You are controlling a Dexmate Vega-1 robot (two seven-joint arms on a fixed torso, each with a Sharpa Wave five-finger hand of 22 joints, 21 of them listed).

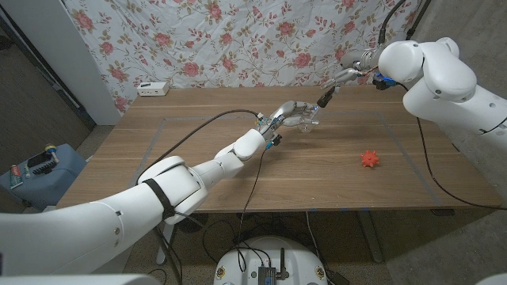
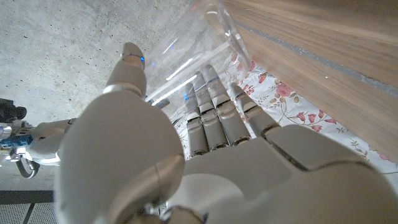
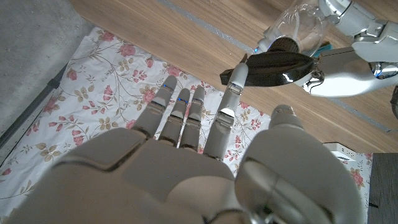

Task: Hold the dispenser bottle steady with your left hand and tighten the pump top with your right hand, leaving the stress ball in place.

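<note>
- Bottle: clear, held in the air above the table, a little back of its middle, gripped by the left hand.
- Left hand: fingers and thumb wrapped round the clear body, as seen close up from the left wrist; arm stretched far out from the bottom-left corner.
- Pump top: black, with its long spout lying sideways, sitting on the bottle's neck.
- Right hand: raised above the table's back edge, just right of the bottle, one fingertip touching or almost touching the pump's spout; other fingers straight and apart, clasping nothing.
- Ball: orange, spiky, lying on the table's right half, well apart from the bottle and both hands.
- White box: at the back left corner, against the flowered cloth.
</note>
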